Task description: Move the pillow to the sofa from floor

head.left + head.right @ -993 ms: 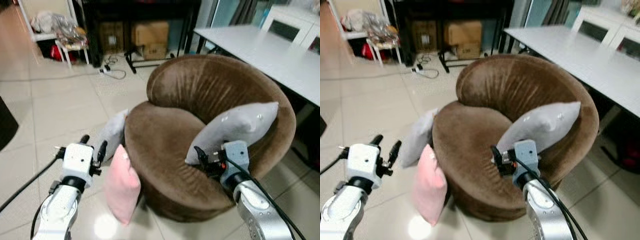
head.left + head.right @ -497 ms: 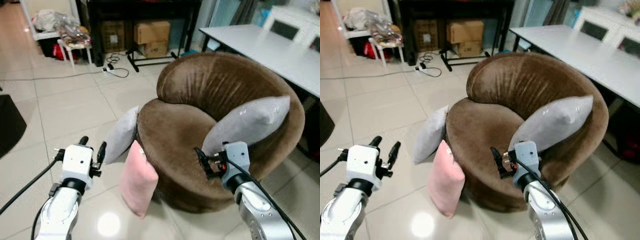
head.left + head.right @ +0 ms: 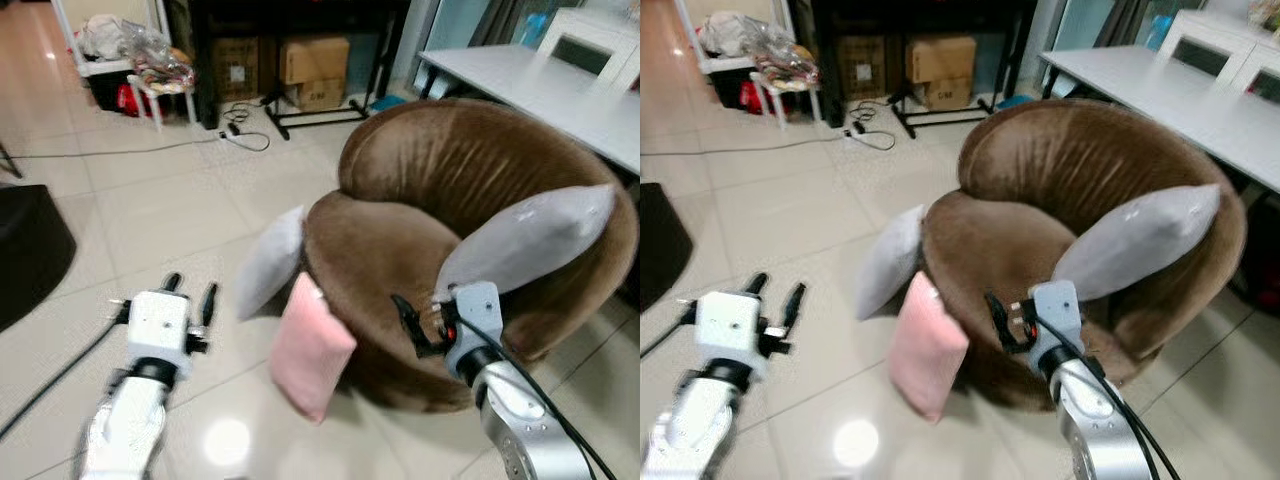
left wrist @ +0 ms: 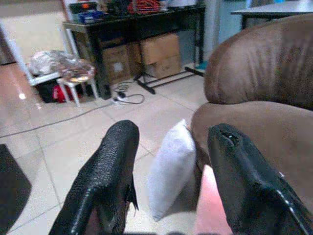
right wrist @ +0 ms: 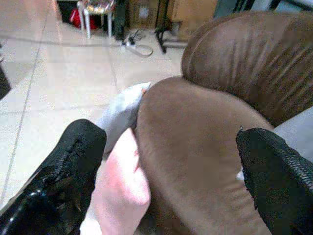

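Both grippers (image 3: 187,297) (image 3: 1002,318) gape empty near floor-propped pink pillow (image 3: 311,345); box labels seemingly unreadable.

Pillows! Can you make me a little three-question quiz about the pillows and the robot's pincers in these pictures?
1. True or false: the pink pillow is lying on the seat of the brown sofa.
2. How many grey pillows are there? A) one B) two C) three
3. Fill in: the left pincer and right pincer are both ____, holding nothing.

Key: 1. False, it stands on the floor, leaning on the sofa's front. 2. B, one grey pillow on the floor and one grey pillow on the sofa. 3. open.
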Controlling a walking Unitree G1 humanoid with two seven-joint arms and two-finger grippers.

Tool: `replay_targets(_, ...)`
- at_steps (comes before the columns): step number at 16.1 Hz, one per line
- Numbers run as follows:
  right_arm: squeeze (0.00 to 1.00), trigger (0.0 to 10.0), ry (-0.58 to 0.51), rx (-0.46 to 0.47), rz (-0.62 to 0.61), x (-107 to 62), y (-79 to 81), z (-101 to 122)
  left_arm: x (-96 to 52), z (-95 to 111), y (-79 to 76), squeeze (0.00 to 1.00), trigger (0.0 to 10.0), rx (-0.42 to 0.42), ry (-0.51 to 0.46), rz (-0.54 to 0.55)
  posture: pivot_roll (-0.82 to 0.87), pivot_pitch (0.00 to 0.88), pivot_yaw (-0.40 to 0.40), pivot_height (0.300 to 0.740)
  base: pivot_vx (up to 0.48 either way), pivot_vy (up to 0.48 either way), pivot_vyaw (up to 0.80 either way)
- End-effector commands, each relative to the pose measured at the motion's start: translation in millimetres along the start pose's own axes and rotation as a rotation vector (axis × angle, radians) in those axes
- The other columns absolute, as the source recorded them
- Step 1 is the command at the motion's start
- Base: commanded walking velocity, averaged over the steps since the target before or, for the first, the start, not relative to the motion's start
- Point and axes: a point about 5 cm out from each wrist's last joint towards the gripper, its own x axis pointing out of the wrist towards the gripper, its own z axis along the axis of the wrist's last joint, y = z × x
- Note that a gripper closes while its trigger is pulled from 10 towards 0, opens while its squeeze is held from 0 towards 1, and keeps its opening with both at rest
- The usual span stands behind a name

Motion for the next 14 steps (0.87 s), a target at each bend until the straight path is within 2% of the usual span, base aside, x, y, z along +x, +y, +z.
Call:
replay_targets(1,0.0,10.0,-0.005,-0.019,-0.009,-1.2,-5.4,3.0,0.6,3.2,-2.9,0.0,10.0,0.003,-0.014,-0.015,0.02,0.0,-0.096,0.74,0.0,0.0,0.0)
replay_targets(4,0.0,10.0,-0.006,-0.036,0.014,-0.6,-2.7,3.7,0.6,3.7,-3.2,0.0,10.0,-0.004,-0.021,-0.022,0.03,0.0,-0.099,0.74,0.302,0.0,0.79)
replay_targets(14,0.0,10.0,-0.003,-0.016,0.01,1.2,-3.2,3.2,-0.3,2.6,-1.7,0.0,10.0,-0.001,-0.013,-0.011,0.03,0.0,-0.109,0.74,0.337,0.0,0.0)
